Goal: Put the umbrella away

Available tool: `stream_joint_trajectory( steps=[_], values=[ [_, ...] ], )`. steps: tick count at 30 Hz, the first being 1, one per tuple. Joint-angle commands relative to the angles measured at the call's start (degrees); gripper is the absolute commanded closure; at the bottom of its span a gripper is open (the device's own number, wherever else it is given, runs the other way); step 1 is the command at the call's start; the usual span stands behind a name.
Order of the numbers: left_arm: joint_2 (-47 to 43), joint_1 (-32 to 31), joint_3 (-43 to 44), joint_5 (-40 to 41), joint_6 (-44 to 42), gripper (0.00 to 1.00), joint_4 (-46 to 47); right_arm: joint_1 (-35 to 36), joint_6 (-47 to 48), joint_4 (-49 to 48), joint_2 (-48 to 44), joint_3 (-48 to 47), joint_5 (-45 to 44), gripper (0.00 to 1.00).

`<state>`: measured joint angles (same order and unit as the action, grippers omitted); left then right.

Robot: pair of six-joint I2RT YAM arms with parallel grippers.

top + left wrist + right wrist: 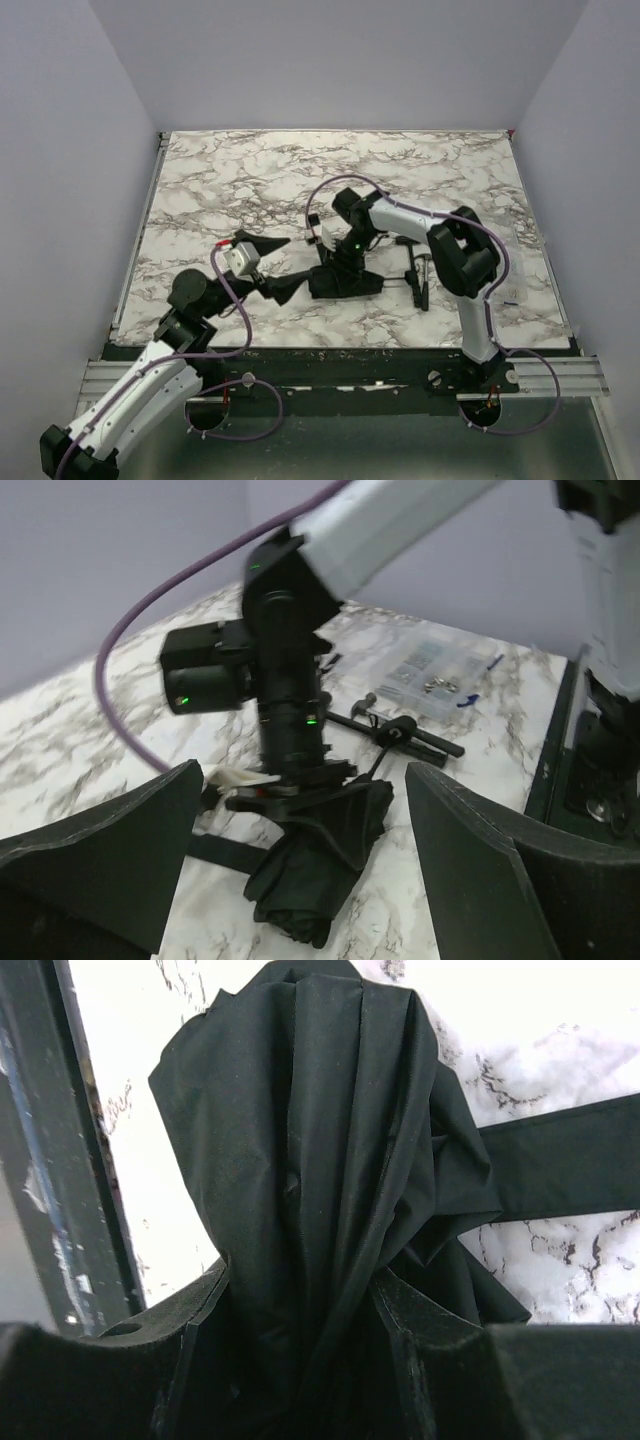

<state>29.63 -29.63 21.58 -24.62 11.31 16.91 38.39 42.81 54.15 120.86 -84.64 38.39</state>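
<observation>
Your right fingers (170, 1335) squeeze the umbrella (320, 1160), which looks soft and floppy. Your left fingers (100, 850) are wide open. Grab its thick middle, not the loose strap (560, 1155).

Black umbrella (340, 282) (matte fabric) on white, grey-veined marble table (250, 170).

Right hand (300, 1295) clamps bunched umbrella (310, 1110) fabric.

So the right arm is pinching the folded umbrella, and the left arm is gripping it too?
Not the left. The right gripper pinches the umbrella, but the left gripper is open and off it, as the left wrist view shows.
</observation>
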Motion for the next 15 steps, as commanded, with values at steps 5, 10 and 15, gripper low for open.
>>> stream_joint_trajectory(
  steps=[5,10,15],
  values=[
    [8.8,-24.5,-0.2,7.4,-32.8,0.16,-8.9,-3.8,-2.4,0.7,14.0,2.8,-16.7,0.85],
    [24.6,-32.4,4.4,21.2,-41.1,0.17,-14.3,-4.5,-1.3,-0.5,13.4,4.2,-16.5,0.83],
    [33.4,-33.3,3.5,28.2,-46.2,0.16,-6.0,-4.7,0.5,-0.9,12.4,5.9,-17.3,0.82]
  ],
)
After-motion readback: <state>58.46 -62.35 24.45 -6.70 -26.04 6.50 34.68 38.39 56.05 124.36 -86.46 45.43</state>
